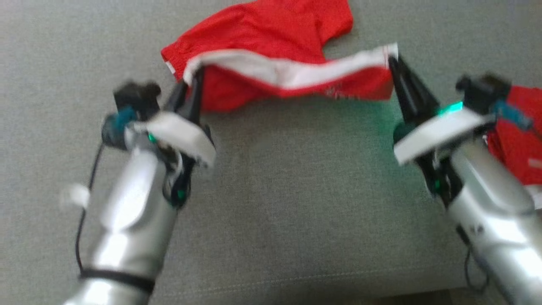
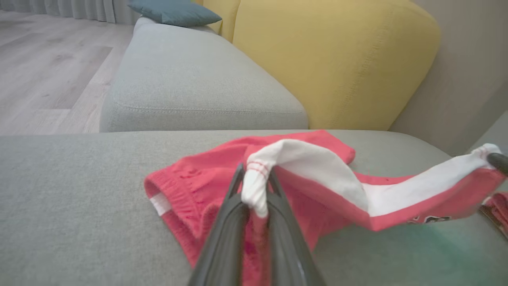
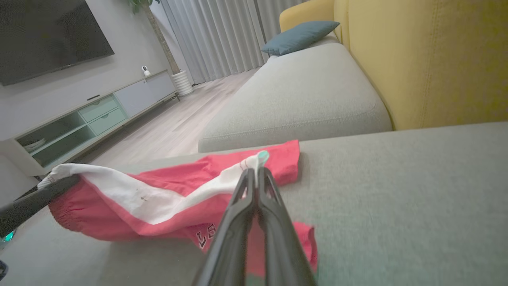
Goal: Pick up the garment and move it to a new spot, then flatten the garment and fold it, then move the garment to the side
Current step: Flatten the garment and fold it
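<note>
Wide grey woven-fabric sofa seat (image 1: 271, 203), stitched seam along the near edge. Toward its far side, crumpled red mesh garment with a white side stripe (image 1: 262, 29), far part resting on the fabric, striped edge raised clear. At the right edge, second red cloth piece (image 1: 518, 148), partly hidden. On the neighbouring grey seat cushion (image 2: 190, 79), teal pillow (image 2: 174, 12).

Dark printed lettering (image 3: 205, 237) on the red panel of the garment (image 3: 174, 176), below its white stripe (image 3: 158, 202): outlined characters, partly hidden, two resembling "L" and "S" or "5"; in the left wrist view the lettering (image 2: 430, 219) is too blurred to read
</note>
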Robot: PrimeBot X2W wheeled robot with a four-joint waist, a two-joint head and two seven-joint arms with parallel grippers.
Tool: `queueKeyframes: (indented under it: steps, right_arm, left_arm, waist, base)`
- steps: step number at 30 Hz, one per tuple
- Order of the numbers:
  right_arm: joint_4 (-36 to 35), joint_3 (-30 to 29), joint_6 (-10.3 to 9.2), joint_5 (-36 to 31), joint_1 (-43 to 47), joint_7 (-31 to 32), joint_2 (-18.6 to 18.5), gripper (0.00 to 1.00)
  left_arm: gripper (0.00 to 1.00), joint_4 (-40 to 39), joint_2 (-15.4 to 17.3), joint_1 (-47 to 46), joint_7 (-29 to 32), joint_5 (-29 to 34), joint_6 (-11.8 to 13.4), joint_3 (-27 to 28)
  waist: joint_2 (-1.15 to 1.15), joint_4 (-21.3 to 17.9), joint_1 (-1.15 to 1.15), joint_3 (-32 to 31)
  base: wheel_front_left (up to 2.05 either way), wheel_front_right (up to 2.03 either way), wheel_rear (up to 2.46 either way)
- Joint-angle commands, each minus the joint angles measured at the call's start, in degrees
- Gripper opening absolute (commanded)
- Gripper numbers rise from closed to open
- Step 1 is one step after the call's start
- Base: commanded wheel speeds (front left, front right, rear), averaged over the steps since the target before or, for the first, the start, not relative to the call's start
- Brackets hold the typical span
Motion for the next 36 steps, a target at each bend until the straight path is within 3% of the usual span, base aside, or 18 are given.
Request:
queueKeyframes:
  steps: [1, 8, 17, 22, 29, 36]
  right_arm:
    - [-3.1, -0.4, -0.04, -0.8, 3.0, -0.6, -0.5, 0.00]
    - [-12.3, -6.9, -0.04, -5.1, 19.0, -0.6, -1.9, 0.00]
    - [-23.5, -15.3, -0.04, -10.7, 38.1, -0.3, 0.1, 0.00]
    - [-31.0, -20.8, -0.04, -13.0, 46.2, 3.7, 2.1, 0.00]
    - [-33.2, -23.8, -0.04, -14.1, 43.7, 6.8, 2.2, 0.00]
    - [-27.7, -22.9, -0.04, -13.5, 27.7, 9.1, -0.4, 0.00]
  left_arm:
    - [0.00, -4.0, 1.1, 1.8, -0.3, 0.9, 0.3, 1.8]
    - [0.00, -17.6, 1.1, 17.5, -0.3, 2.0, 1.6, 0.5]
    - [0.00, -29.8, 1.1, 35.7, -0.3, 5.3, 2.7, -0.6]
    - [0.00, -33.7, 1.1, 42.1, -0.3, 5.1, 3.2, -0.8]
    - [0.00, -32.5, 1.1, 40.6, -0.3, 3.9, 2.5, -0.9]
    - [0.00, -25.0, 1.1, 29.5, 0.3, 0.3, 0.3, -1.8]
  waist:
    - [0.00, 0.3, 0.00, -0.9]
    - [0.00, 1.5, 0.00, -4.8]
    - [0.00, 1.5, 0.00, -9.4]
    - [0.00, 1.5, 0.00, -10.3]
    - [0.00, 2.2, 0.00, -9.5]
    - [0.00, 4.9, 0.00, -4.1]
  base:
    - [0.00, 0.00, 0.00]
    - [0.00, 0.00, 0.00]
    - [0.00, 0.00, 0.00]
    - [0.00, 0.00, 0.00]
    - [0.00, 0.00, 0.00]
    - [0.00, 0.00, 0.00]
